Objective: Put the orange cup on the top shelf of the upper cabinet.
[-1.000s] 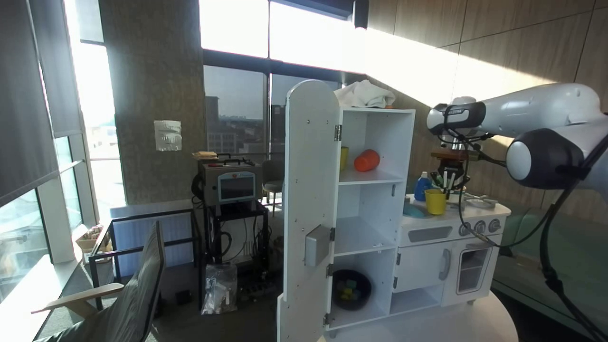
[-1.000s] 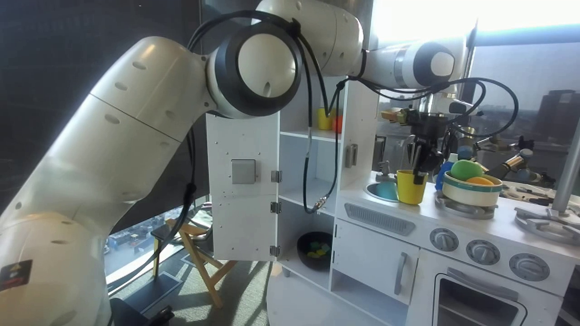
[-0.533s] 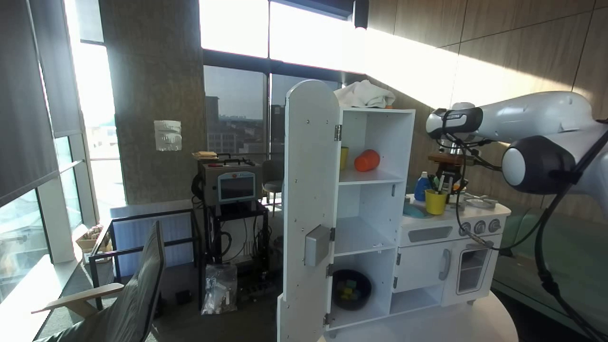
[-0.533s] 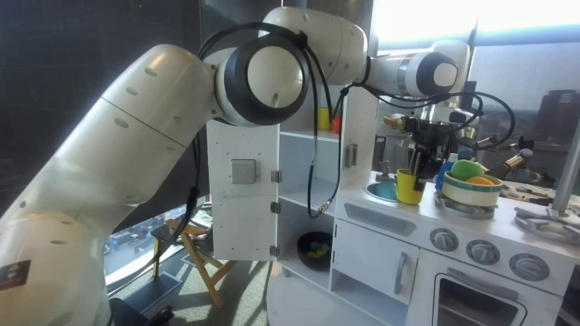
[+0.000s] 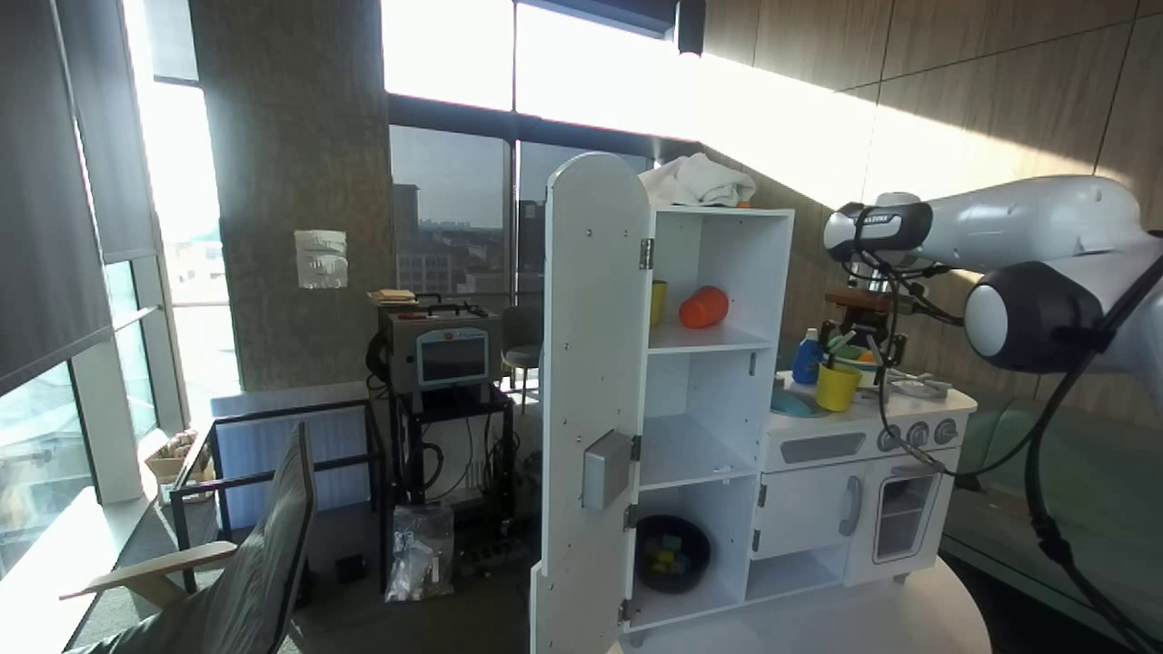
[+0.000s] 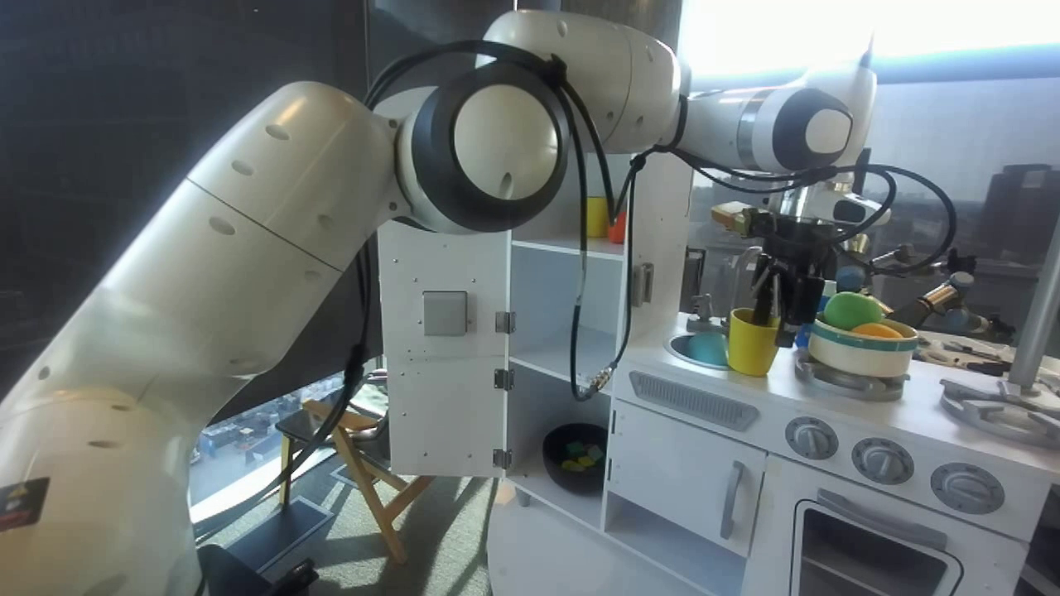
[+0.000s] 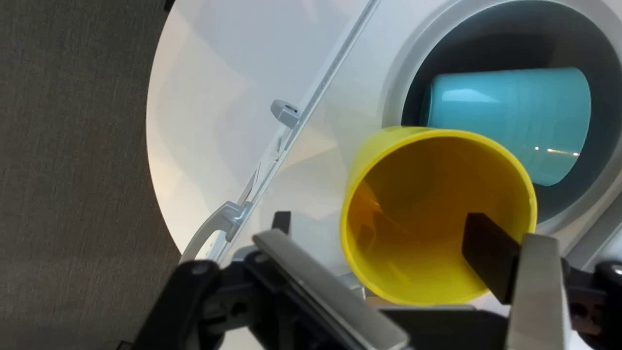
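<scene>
On the top shelf (image 5: 718,341) of the white upper cabinet (image 5: 772,272), the orange cup (image 5: 703,307) lies on its side; in an exterior view a cable and the cabinet's edge hide part of the orange cup (image 6: 617,228). My gripper (image 5: 852,371) is away from it, over the toy stove counter at a yellow cup (image 5: 837,389). The wrist view shows the gripper (image 7: 380,227) open, one fingertip reaching into the yellow cup (image 7: 437,218) and the opposite one outside it, over the counter. Whether either finger touches the cup I cannot tell.
Another yellow cup (image 5: 658,302) stands beside the orange one. The cabinet door (image 5: 595,363) is swung wide. Around the counter are a teal cup (image 7: 510,121) in the sink, a blue bottle (image 5: 806,356) and a bowl (image 6: 861,348) with green and orange items. A black bowl (image 6: 573,459) sits low.
My gripper first came down to the yellow cup on the counter, then its fingers spread apart as the arm shifted slightly sideways. That cup has moved a little and tilted. The orange cup stays on its shelf.
</scene>
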Tool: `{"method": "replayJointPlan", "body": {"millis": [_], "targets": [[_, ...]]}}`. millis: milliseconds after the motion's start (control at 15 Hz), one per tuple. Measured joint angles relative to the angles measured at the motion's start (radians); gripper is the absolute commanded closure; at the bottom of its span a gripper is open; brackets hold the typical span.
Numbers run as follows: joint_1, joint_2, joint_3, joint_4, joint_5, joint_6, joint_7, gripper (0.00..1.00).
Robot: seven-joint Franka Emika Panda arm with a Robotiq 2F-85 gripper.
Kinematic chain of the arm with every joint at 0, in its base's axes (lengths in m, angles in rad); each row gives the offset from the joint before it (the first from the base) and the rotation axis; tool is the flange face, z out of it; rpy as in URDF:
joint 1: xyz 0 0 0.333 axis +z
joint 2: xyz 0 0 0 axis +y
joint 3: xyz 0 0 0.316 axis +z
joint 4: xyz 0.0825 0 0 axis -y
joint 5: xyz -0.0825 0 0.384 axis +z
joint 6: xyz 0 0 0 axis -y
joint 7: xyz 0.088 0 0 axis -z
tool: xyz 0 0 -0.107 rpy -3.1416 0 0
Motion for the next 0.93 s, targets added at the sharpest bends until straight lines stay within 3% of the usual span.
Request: {"method": "replayJointPlan", "body": {"millis": [67,133,267,733,933], "targets": [[0.000,0.005,0.000,0.000,0.000,-0.002,0.002,0.00],[0.000,0.010,0.000,0.001,0.000,-0.005,0.002,0.25],[0.000,0.020,0.000,0.001,0.000,-0.011,0.003,0.34],[-0.006,0.029,0.000,0.009,0.001,-0.019,0.013,0.88],[-0.013,0.029,0.000,0.012,0.001,-0.033,0.020,0.94]]}}
